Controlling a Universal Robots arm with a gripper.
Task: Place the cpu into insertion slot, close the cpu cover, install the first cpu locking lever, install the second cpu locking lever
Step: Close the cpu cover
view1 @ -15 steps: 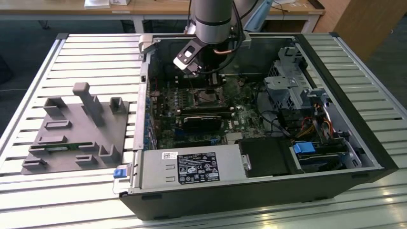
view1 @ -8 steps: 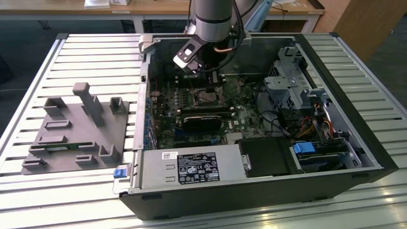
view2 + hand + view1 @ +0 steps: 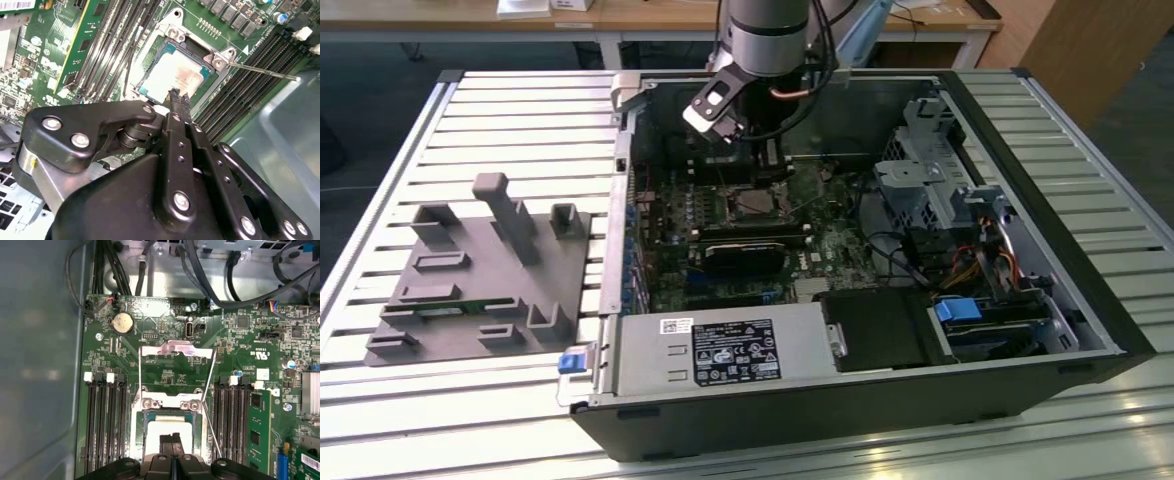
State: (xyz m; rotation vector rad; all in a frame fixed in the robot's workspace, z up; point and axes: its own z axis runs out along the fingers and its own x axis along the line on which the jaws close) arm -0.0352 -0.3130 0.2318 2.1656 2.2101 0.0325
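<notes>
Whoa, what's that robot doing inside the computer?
A robot arm is reaching down into an open computer case. Its gripper, closed up tight, is right at the edge of the cpu, the little silvery square chip. The chip lies in the insertion slot on the green board. The cpu cover, a thin metal frame, is flipped open beside the slot. A thin locking lever sticks out to the side, not latched.

We see a green motherboard (image 3: 235, 340), a silvery, perhaps beige-tinged cpu (image 3: 176, 75), a silver cpu cover (image 3: 176, 347) and a black gripper (image 3: 176, 96).
</notes>
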